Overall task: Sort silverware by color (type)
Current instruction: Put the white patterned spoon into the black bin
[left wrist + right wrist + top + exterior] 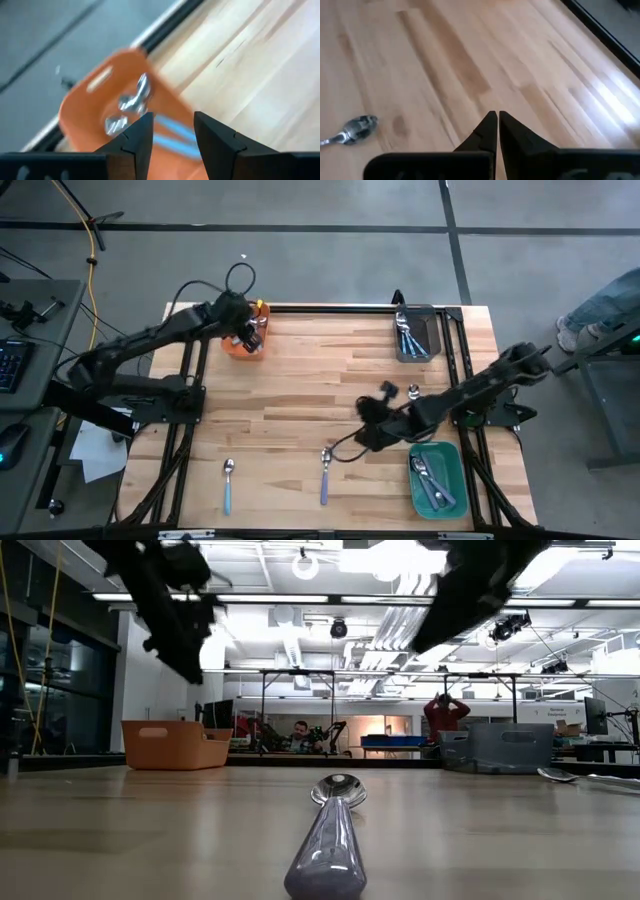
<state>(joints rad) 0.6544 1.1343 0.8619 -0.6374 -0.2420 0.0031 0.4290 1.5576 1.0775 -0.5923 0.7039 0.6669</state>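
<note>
— Where are the loose pieces lying?

— Three are on the wooden table (300, 380), one between the grey and green bins and two near the front edge. A silver spoon with a light-blue handle (228, 484) lies toward the front left corner, and a silver spoon with a purple handle (325, 474) lies near the middle of that edge. Both run front to back, bowls pointing toward the far edge, handles toward the front.

— And your grippers?

— My left gripper (170, 131) hangs over the orange rectangular plastic bin (240, 346) at the far left corner, fingers a moderate gap apart and holding nothing. My right gripper (497, 120) hovers above bare wood beside the purple-handled spoon's bowl, fingertips nearly touching, nothing between them.

— What do the bins hold?

— The orange one holds silver pieces with light-blue handles (172, 131). The grey rectangular bin (428, 332) at the far right corner holds several blue-handled pieces (408, 336), lying front to back. The green rectangular bin (447, 452) at the front right corner holds a few more pieces (428, 476), slanted across it.
</note>
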